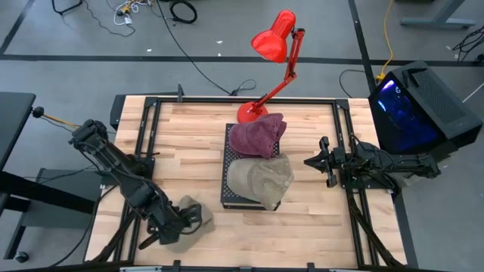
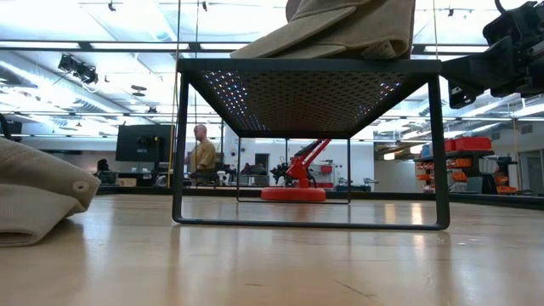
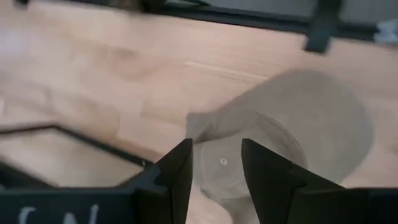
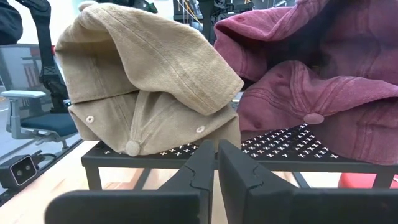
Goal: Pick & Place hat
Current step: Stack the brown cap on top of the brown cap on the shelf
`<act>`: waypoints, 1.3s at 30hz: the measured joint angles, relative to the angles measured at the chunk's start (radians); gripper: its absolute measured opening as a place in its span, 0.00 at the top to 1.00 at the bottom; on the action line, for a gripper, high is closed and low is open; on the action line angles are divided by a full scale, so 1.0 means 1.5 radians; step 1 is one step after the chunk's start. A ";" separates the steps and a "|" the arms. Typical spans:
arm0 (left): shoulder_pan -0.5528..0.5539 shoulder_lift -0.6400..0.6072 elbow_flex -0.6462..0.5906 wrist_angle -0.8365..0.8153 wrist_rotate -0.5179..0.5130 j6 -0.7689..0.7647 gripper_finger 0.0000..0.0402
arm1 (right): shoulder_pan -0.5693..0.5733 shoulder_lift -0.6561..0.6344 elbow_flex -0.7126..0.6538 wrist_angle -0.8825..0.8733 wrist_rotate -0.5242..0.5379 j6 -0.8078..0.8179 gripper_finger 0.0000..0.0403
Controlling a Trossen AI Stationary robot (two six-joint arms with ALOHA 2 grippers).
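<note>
A pale beige hat (image 1: 193,217) lies flat on the wooden table near its front left corner, and it also shows in the low view (image 2: 38,191). My left gripper (image 3: 216,163) hangs open just above this hat (image 3: 311,124), its fingers pointing steeply down and touching nothing. A black mesh stand (image 1: 224,190) in the middle of the table carries a maroon hat (image 1: 257,136) at the far end and a tan hat (image 1: 261,180) at the near end. My right gripper (image 4: 216,163) waits shut at the table's right side, level and facing the stand.
A red desk lamp (image 1: 276,45) stands with its base at the table's far edge, behind the stand. A black box with blue light (image 1: 416,106) sits off the table's right side. Bare wood lies in front of the stand and between it and the left arm.
</note>
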 joint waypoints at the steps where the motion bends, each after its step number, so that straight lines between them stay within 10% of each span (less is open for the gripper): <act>1: 0.000 0.000 0.005 0.000 -0.008 -0.032 0.64 | 0.000 0.000 0.000 0.000 0.000 0.000 0.93; 31: 0.000 0.001 0.010 -0.172 -0.062 -1.051 0.64 | 0.000 0.000 0.000 0.000 0.000 0.000 0.93; 39: -0.002 0.001 0.010 -0.176 -0.060 -1.155 0.64 | 0.000 0.000 0.000 0.000 0.000 0.000 0.93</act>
